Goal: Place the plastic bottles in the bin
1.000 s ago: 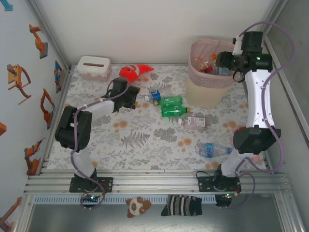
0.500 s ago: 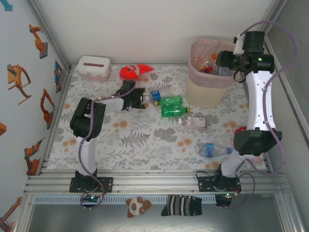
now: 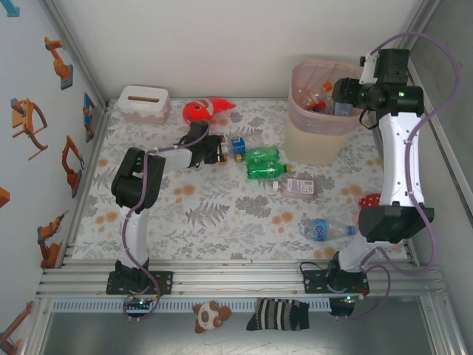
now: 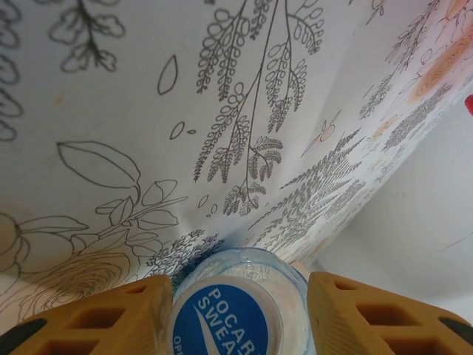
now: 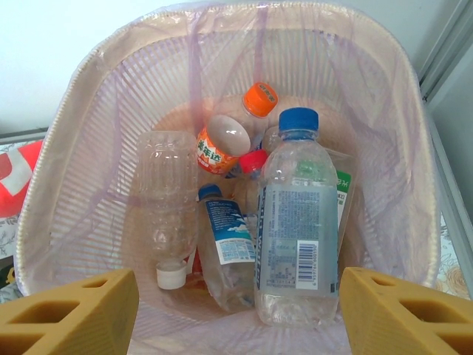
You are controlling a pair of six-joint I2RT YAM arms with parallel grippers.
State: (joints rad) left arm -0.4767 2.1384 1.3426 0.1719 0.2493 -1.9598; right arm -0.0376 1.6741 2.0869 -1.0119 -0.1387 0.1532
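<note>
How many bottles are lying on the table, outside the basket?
5: a Pocari bottle in the left pincer, two green bottles beside it, a pink-labelled bottle nearer, a blue-labelled bottle by the right arm. The arms may hide more.

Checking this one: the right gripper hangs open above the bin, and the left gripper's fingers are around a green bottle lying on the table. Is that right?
One slip: the bottle between the fingers of the left gripper is clear with a blue Pocari Sweat label, not green, as the left wrist view shows. The right gripper does hang open above the bin.
</note>
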